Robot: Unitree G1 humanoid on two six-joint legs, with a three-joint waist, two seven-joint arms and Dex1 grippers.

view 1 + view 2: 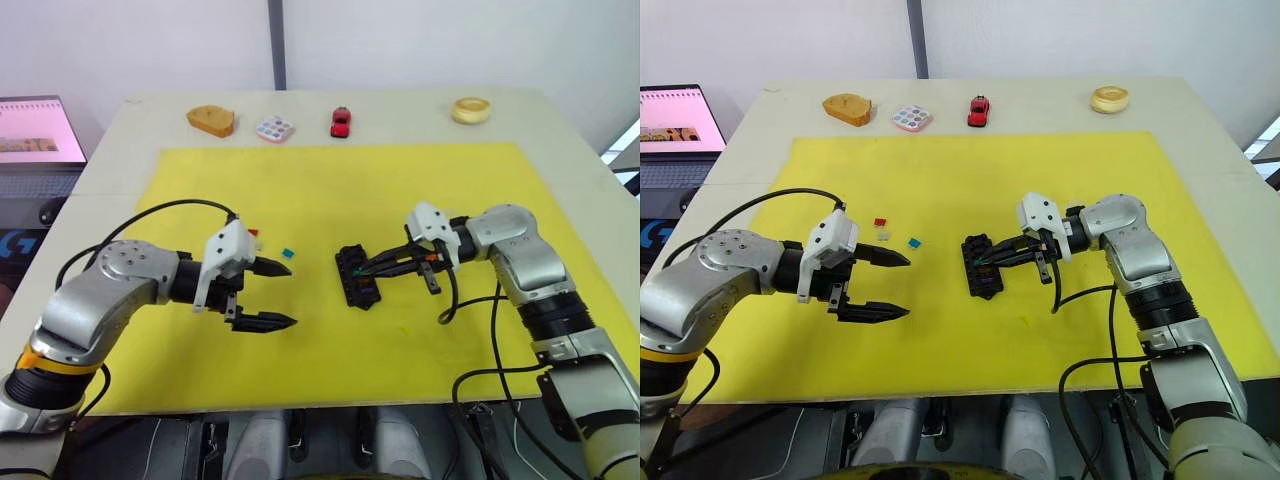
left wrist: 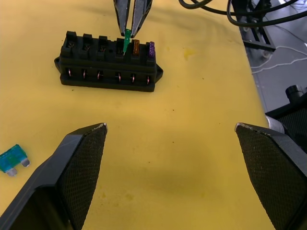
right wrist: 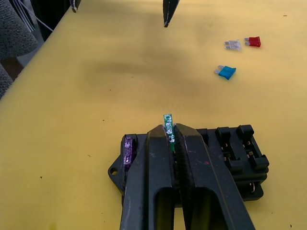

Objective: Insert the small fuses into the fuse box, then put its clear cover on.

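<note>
Yellow mat (image 1: 330, 190) covering most of a pale table (image 1: 560, 130), white wall behind. Fuse box (image 1: 980, 266) sitting near the mat's middle, between the two arms. Right gripper (image 3: 171, 139) reaching over it, fingers pressed together and pinching a green fuse (image 3: 168, 125) edge-on; in the left wrist view the fuse tip is meeting the fourth slot of the row, beside an orange fuse (image 2: 135, 46) and a purple fuse (image 2: 151, 47) already seated at that end.

Progress, as judged: two fuses in, the third being pushed home, three slots standing empty. Three loose fuses waiting on the mat between the left gripper and the box: teal (image 1: 914, 242), red (image 1: 880, 222), and a pale grey one (image 1: 883, 235) just beside the red. Count comes to six fuses for six slots. Clear cover not spotted anywhere, so that last step is not yet done.

Left gripper (image 1: 883, 285) hovering over the mat well apart from the box, fingers spread wide and holding nothing.

Along the far table edge, off the mat: one wooden block (image 1: 211, 120), one dotted tray (image 1: 274, 129), one red toy car (image 1: 340, 121), one pale ring (image 1: 470, 109). Laptop screen (image 1: 35, 130) glowing off to the left.
</note>
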